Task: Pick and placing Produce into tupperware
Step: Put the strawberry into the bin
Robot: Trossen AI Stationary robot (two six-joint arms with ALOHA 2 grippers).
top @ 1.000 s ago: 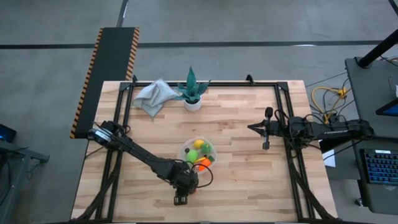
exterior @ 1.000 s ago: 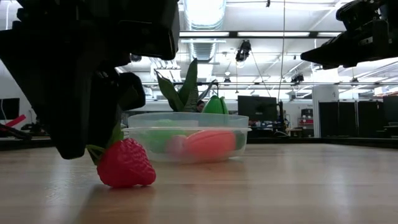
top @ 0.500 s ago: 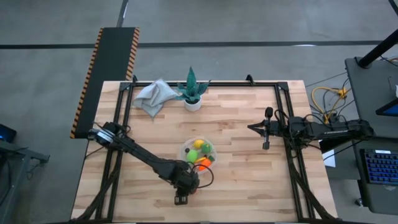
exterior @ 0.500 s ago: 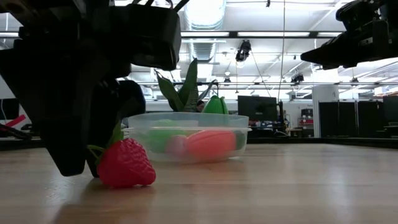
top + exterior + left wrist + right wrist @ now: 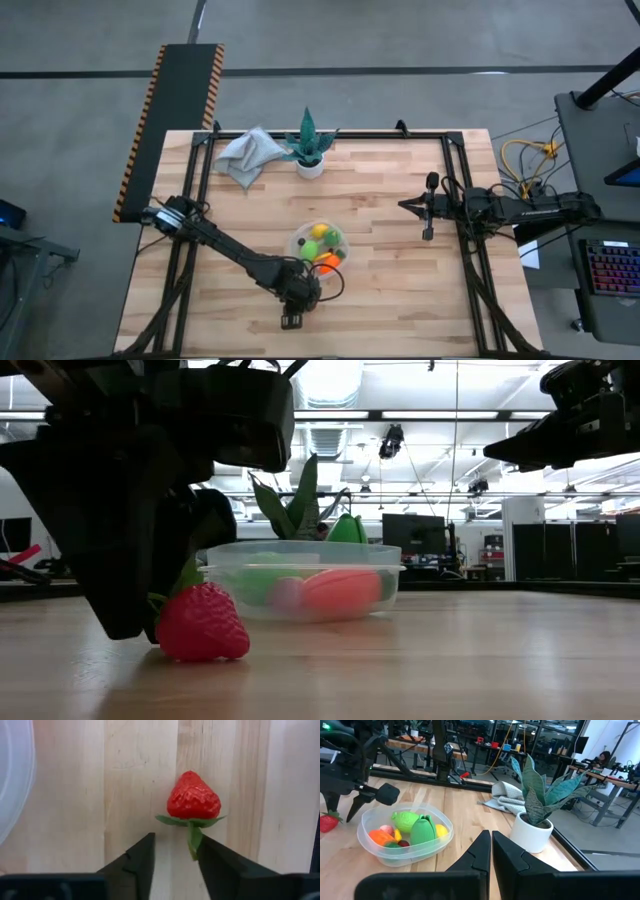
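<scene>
A red toy strawberry (image 5: 193, 796) with green leaves lies on its side on the table near the near edge, also seen in the low view (image 5: 203, 623). My left gripper (image 5: 176, 839) is open and low at the table, its fingers just short of the strawberry's leafy end (image 5: 291, 319). The round clear tupperware (image 5: 319, 245) stands just beyond it, holding green, yellow, orange and pink produce (image 5: 412, 827). My right gripper (image 5: 405, 206) is shut and waits raised over the table's right side. My left gripper stands open, pointing down, with the strawberry's green stem (image 5: 194, 841) right beside one finger (image 5: 215, 857). I cannot tell whether that finger touches the stem. The berry lies on the table.
A teal spiky plant in a white pot (image 5: 309, 150) and a crumpled grey cloth (image 5: 243, 154) sit at the table's far edge. Bare wood stretches across the table's middle and right (image 5: 400, 280). The tupperware's rim (image 5: 20, 780) lies close beside my left gripper.
My left gripper has sunk a little toward the table beside the strawberry, staying open. The strawberry and the tupperware have kept their places.
</scene>
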